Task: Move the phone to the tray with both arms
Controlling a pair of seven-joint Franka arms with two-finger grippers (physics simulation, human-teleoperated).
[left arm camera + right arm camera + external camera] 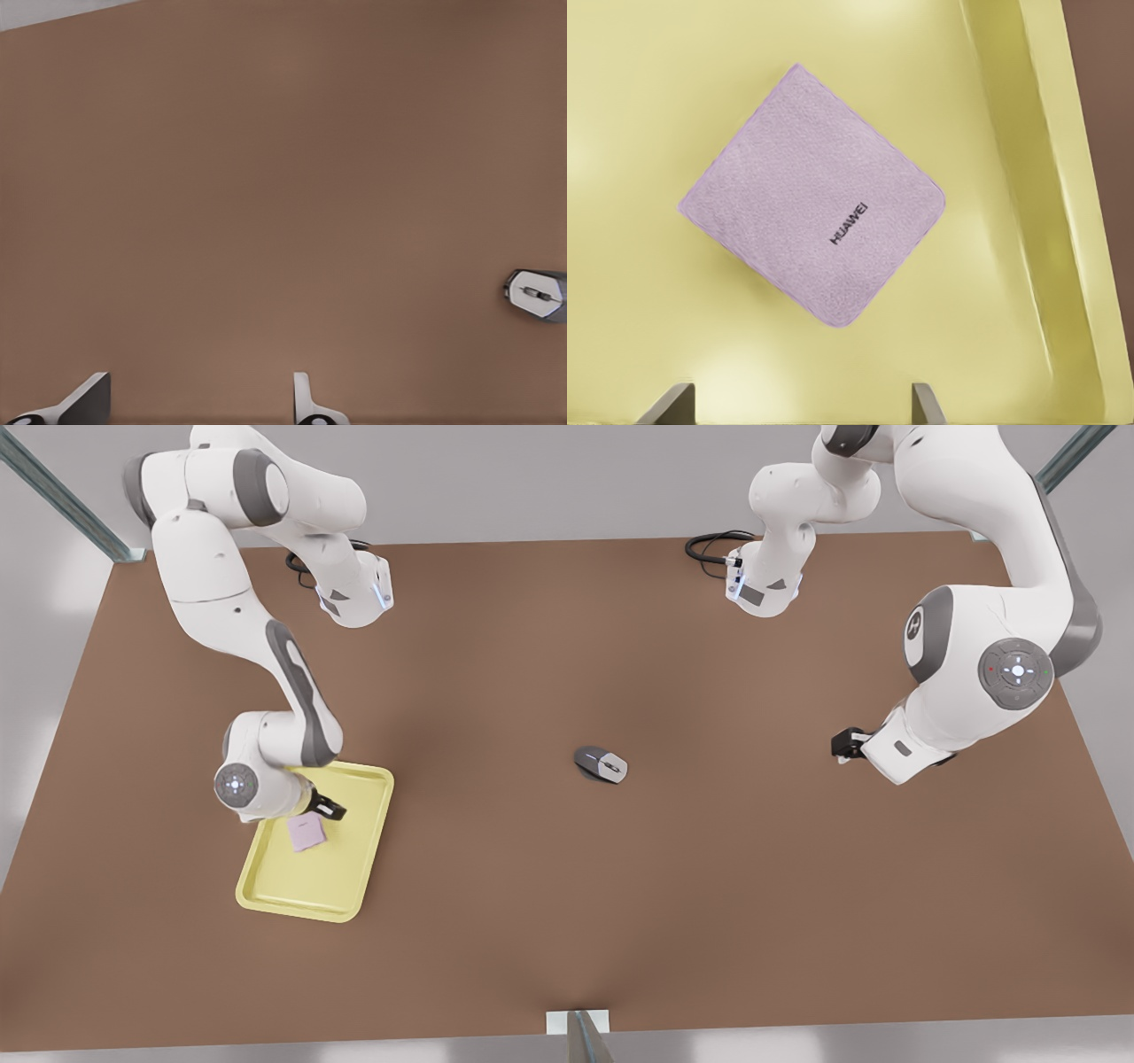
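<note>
My right hand hovers open above the phone, which lies flat in the tray, so I judge delivery done. A mouse sits mid-surface. My left hand waits open, well clear.

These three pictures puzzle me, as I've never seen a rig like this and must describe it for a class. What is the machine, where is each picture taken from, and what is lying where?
It is a simulated pair of white robot arms over a brown table. The front view looks down on everything; the other two come from cameras on the arms' wrists. The right gripper, at the front view's left, hovers open over the yellow tray. The pink-lilac phone lies flat in the tray, held by nothing. The left gripper, at the front view's right, waits open above bare table. A grey computer mouse sits mid-table, apart from both.
</note>
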